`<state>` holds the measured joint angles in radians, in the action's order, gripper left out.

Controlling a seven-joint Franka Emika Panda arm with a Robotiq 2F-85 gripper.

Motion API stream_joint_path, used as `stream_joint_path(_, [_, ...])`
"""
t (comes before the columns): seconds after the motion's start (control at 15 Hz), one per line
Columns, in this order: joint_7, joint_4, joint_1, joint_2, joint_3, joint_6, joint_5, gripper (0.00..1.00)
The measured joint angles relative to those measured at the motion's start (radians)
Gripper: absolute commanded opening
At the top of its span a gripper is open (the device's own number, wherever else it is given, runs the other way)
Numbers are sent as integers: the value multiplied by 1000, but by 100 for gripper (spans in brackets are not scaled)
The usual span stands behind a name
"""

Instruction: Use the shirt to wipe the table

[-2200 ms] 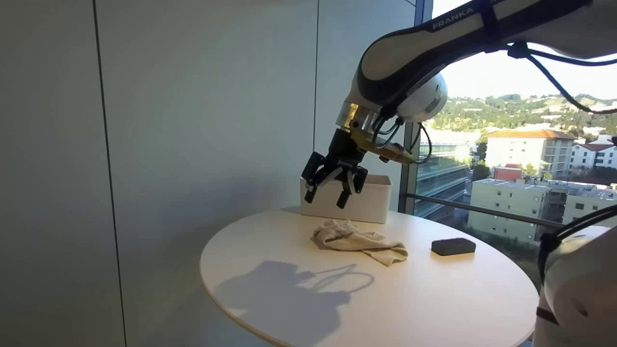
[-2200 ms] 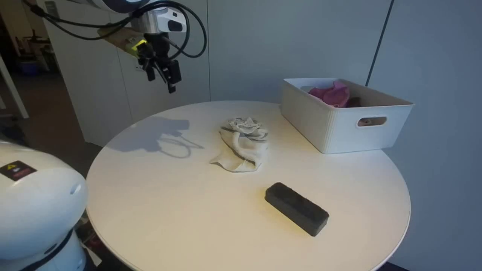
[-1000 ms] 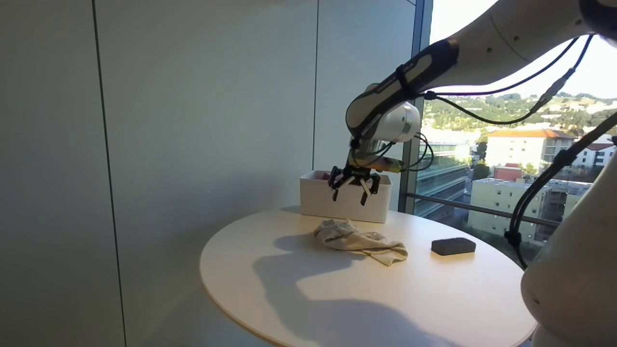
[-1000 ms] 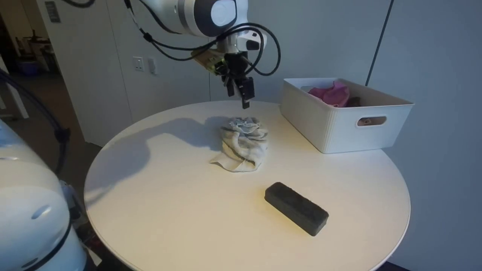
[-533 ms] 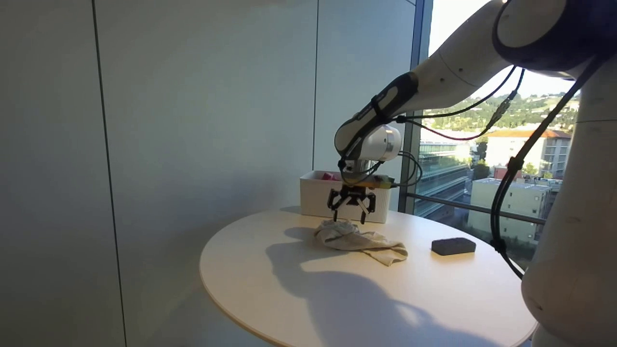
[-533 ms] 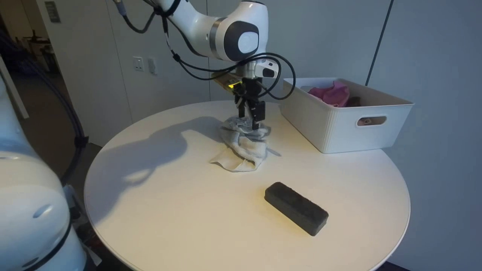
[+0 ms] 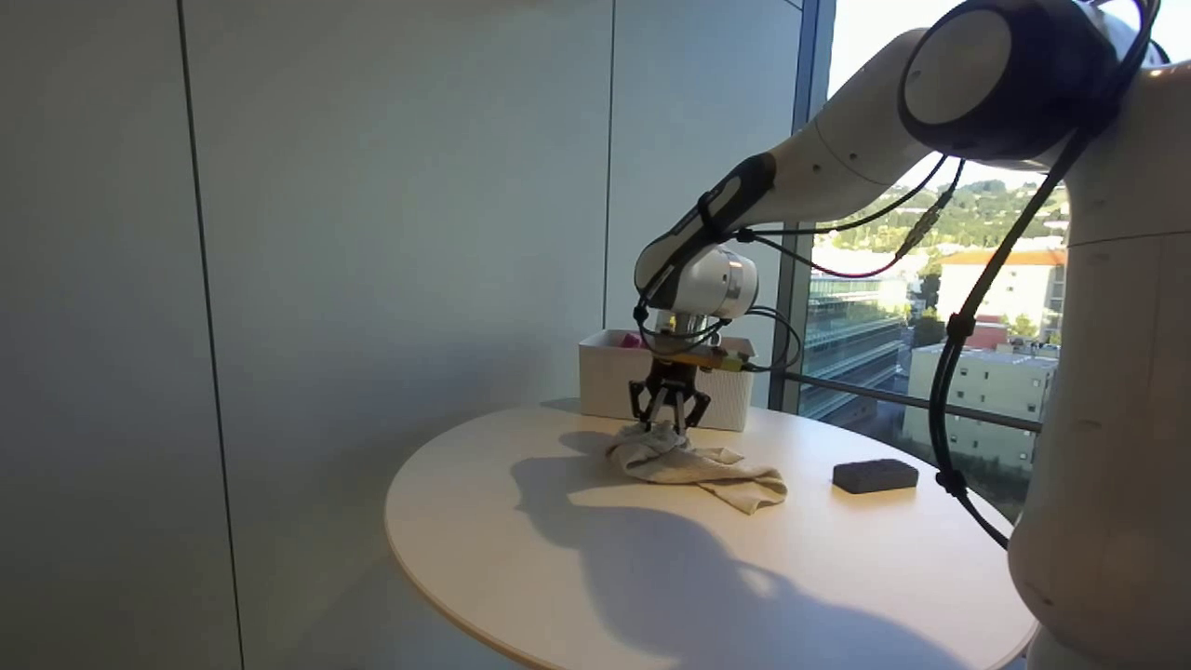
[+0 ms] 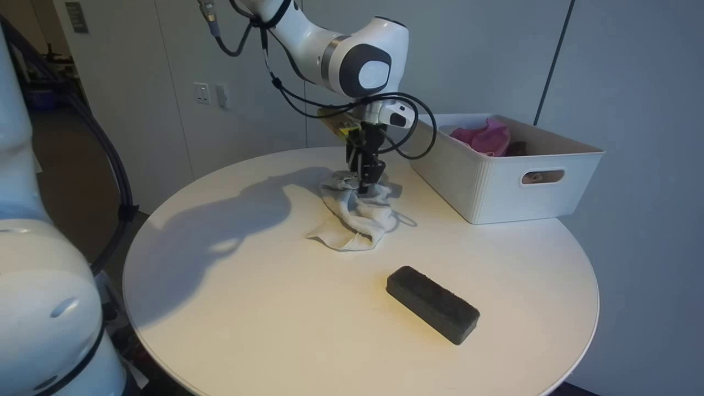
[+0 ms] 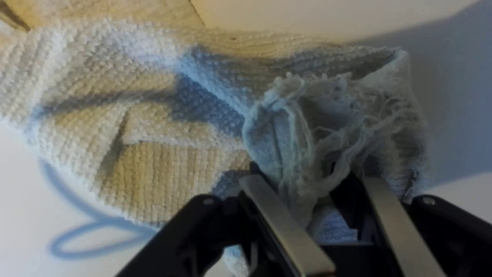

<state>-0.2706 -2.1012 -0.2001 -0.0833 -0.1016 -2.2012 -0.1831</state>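
In an exterior view, the arm's white lower links (image 8: 49, 286) fill the left edge, with a thick black cable (image 8: 127, 213) hanging just beside them. Then comes the round white table (image 8: 297, 330), the arm's shadow (image 8: 220, 220) lying across its left side; behind it a wall socket (image 8: 202, 93) shows on the pale wall (image 8: 247, 126). The cream ribbed cloth (image 8: 352, 225) lies crumpled on the tabletop, somewhat back from the middle. Over its bunched end the black Robotiq gripper (image 7: 664, 426) points straight down, reaching the fabric in both exterior views. In the wrist view its fingers (image 9: 348, 200) stand partly apart on either side of a frayed, gathered fold; whether they are clamped on it I cannot tell. To the right of the cloth and nearer the camera, apart from it, a dark grey oblong block (image 8: 433, 305) lies flat. Farthest right, a white storage bin (image 8: 533, 198) stands upright on the table, and in it lie a pink cloth (image 8: 489, 137) and a dark item (image 8: 517, 148) too hidden to name.
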Motion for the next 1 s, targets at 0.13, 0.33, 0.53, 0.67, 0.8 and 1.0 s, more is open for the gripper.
stream_joint_path(0.13, [1,18,3,0,-2,28,-2,13])
stream_joint_path(0.33, [0,28,3,-8,-14,57,-2,5])
stream_joint_path(0.53, [0,34,3,-28,-31,74,-2,9])
stream_joint_path(0.67, [7,41,2,-47,-40,88,-5,9])
stream_joint_path(0.8, [38,48,0,-58,-45,99,-24,9])
stream_joint_path(1.0, [117,36,-8,-47,-51,128,-84,9])
